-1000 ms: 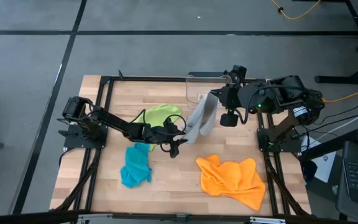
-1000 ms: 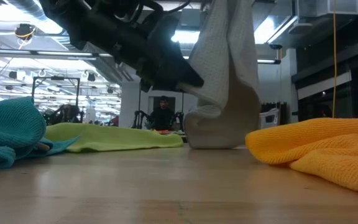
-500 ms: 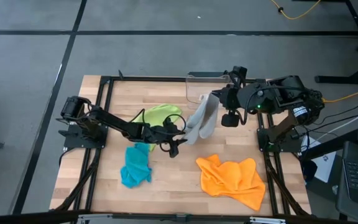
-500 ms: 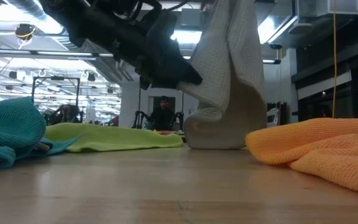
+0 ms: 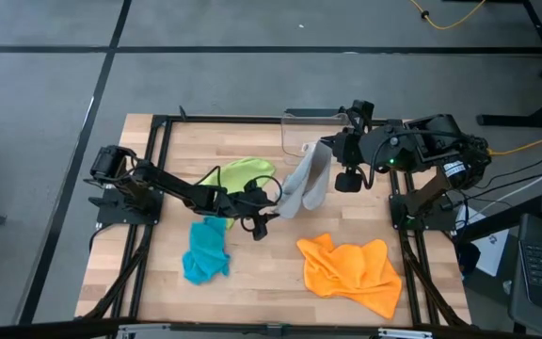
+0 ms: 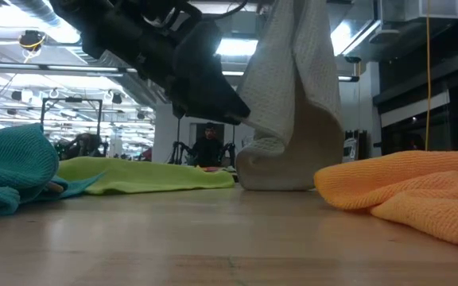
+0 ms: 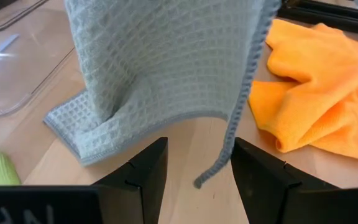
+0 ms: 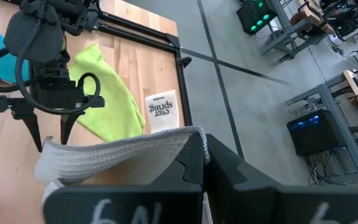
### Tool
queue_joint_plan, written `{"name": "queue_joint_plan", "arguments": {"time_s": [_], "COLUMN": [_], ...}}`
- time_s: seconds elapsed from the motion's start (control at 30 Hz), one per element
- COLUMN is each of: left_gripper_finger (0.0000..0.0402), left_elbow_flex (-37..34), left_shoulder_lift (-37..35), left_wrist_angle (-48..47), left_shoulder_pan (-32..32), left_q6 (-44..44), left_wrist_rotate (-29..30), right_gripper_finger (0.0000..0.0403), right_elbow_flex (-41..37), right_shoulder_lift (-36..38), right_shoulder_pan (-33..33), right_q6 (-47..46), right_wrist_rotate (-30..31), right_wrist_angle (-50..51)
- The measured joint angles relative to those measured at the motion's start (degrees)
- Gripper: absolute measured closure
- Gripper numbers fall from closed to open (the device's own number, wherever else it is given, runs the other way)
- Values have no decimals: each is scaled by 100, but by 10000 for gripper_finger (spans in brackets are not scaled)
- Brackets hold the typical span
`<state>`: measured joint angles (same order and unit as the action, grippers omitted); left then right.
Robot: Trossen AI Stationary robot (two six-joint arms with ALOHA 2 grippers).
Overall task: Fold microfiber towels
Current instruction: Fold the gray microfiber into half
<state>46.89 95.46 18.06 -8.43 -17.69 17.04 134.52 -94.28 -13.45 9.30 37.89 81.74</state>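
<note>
The light grey towel [image 5: 304, 184] hangs from my right gripper [image 5: 322, 147], which is shut on it above the table's middle. My left gripper [image 7: 197, 177] stands open and low beside the towel. A loose hanging corner [image 7: 199, 182] dangles between its fingers without touching them. The lime green towel [image 5: 243, 174] lies flat behind the left gripper. The teal towel [image 5: 205, 250] lies crumpled at the near left and the orange towel [image 5: 351, 273] at the near right. My right gripper pinches the grey towel's top edge [image 8: 188, 134] between its two fingers, coming from above and slanting down. The towel hangs slack below it. Its lower end [image 6: 275, 171] lies bunched on the table. Whether it holds one layer or several, I cannot tell.
A clear plastic bin [image 5: 313, 127] stands at the far side behind the grey towel. Black frame rails [image 5: 163, 141] run along the table's edges. Bare wood [image 5: 271, 264] shows between the teal and orange towels.
</note>
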Motion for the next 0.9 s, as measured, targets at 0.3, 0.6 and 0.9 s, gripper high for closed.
{"name": "queue_joint_plan", "arguments": {"time_s": [0.3,0.6,0.9], "left_gripper_finger": [276,394,401], "left_elbow_flex": [0,0,0], "left_shoulder_lift": [-4,-107,-1592], "left_wrist_angle": [-2,-26,-839], "left_shoulder_pan": [0,12,2], "left_q6": [4,28,707], "left_wrist_rotate": [0,0,74], "right_gripper_finger": [400,400,400], "right_elbow_flex": [0,0,0], "right_shoulder_lift": [-2,-2,-2], "right_shoulder_pan": [0,0,0], "right_q6": [-15,-6,-21], "right_wrist_rotate": [0,0,2], "right_wrist_angle": [33,43,314]}}
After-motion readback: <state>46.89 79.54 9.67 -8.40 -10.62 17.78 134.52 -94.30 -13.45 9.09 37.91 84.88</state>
